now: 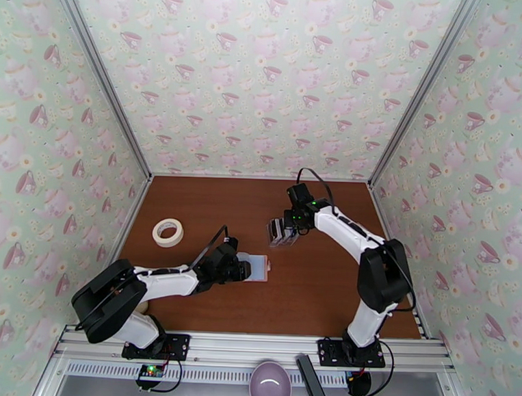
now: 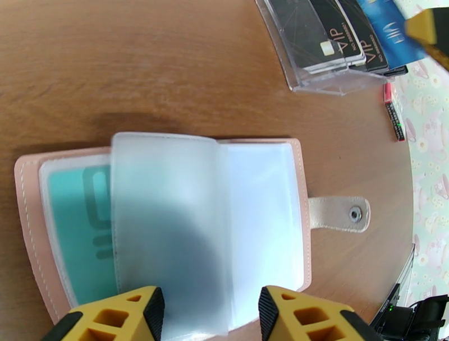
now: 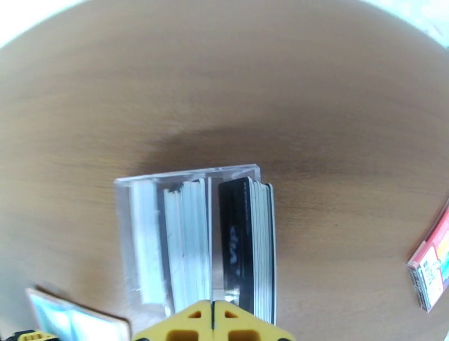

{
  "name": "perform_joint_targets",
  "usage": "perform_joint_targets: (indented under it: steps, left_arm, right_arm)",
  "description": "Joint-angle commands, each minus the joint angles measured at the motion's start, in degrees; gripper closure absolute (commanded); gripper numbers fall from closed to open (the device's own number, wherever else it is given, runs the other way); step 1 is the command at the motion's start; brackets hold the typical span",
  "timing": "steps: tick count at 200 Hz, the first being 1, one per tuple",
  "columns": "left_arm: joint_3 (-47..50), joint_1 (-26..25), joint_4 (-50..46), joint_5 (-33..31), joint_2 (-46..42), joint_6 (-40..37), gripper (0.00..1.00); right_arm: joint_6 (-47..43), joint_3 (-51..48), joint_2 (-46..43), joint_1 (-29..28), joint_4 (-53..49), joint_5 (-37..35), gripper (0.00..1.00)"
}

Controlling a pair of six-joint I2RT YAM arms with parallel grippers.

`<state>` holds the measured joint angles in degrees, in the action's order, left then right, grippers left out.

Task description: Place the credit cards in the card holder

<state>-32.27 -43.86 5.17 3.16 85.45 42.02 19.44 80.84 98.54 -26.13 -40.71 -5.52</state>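
Card holder (image 1: 260, 268) lies open on the worktop (image 1: 312, 293), just toward 6 o'clock from the centre, with its snap tab (image 2: 339, 213) out to 3 o'clock in the left wrist view. The pink cover is flat and the clear pockets (image 2: 168, 224) are fanned, one leaf standing partly up. A teal-looking card (image 2: 76, 235) sits in the pocket at 9 o'clock.

Left gripper (image 2: 209, 317) is low at the holder's near edge, at 6 o'clock in its own view. The jaws are apart and clamp nothing, and the raised leaf runs down between the fingers (image 2: 120, 317). Can't tell whether the pads touch the holder.

Credit cards (image 3: 238, 241) stand on edge in a clear rack (image 3: 140, 235), at about 1 o'clock from the holder and near it but apart. There is a pale stack on one side and a black "VIP" stack on the other. A blue card (image 2: 390, 31) sits at the right-hand end of the rack.

Right gripper (image 3: 212, 318) is right over the rack, at its 6 o'clock end in the wrist view. Its fingertips are pressed together on the line between the two stacks. Can't tell whether a card edge is pinched between them.

Tape roll (image 1: 168, 232) lies at 10 o'clock from the holder, well apart. A small red-edged item (image 3: 429, 269) lies at 3 o'clock from the rack.
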Motion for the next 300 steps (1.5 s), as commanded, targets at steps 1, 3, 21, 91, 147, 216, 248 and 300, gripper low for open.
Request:
perform_joint_targets:
  steps: [1,3,21,91,147,216,248,300]
  left_arm:
    - [-0.27,0.06,-7.54,-1.56,-1.93,-0.27,0.49]
    - [-0.21,0.08,-7.67,-1.68,-2.06,-0.27,0.49]
    - [0.36,0.43,-8.57,-2.28,-3.63,-0.32,0.49]
    - [0.81,1.79,-10.36,-2.54,-8.48,-1.21,0.49]
    - [-0.34,5.61,-9.98,-0.69,-7.57,-4.13,0.48]
    - [-1.77,9.1,-8.99,2.25,-6.79,-7.7,0.48]
    - [-3.81,10.49,-13.22,1.1,-5.03,-10.71,0.48]
    - [-7.41,12.18,-16.15,3.04,1.0,-15.26,0.51]
  right_arm:
    - [2.57,-1.75,-6.16,0.12,1.6,2.62,0.98]
    - [2.67,-2.11,-6.63,0.12,1.84,2.86,0.98]
    - [4.61,-5.06,-9.97,-0.09,4.0,6.48,0.98]
    - [18.48,-22.89,-18.0,-6.09,21.78,18.66,0.99]
    - [27.27,-32.18,-17.36,-11.88,36.24,19.35,1.0]
    - [33.87,-41.1,-13.63,-16.37,53.95,20.59,1.0]
    - [34.96,-44.32,-13.29,-18.06,58.4,19.33,1.0]
    - [36.06,-47.93,-13.08,-19.36,62.59,17.92,1.0]
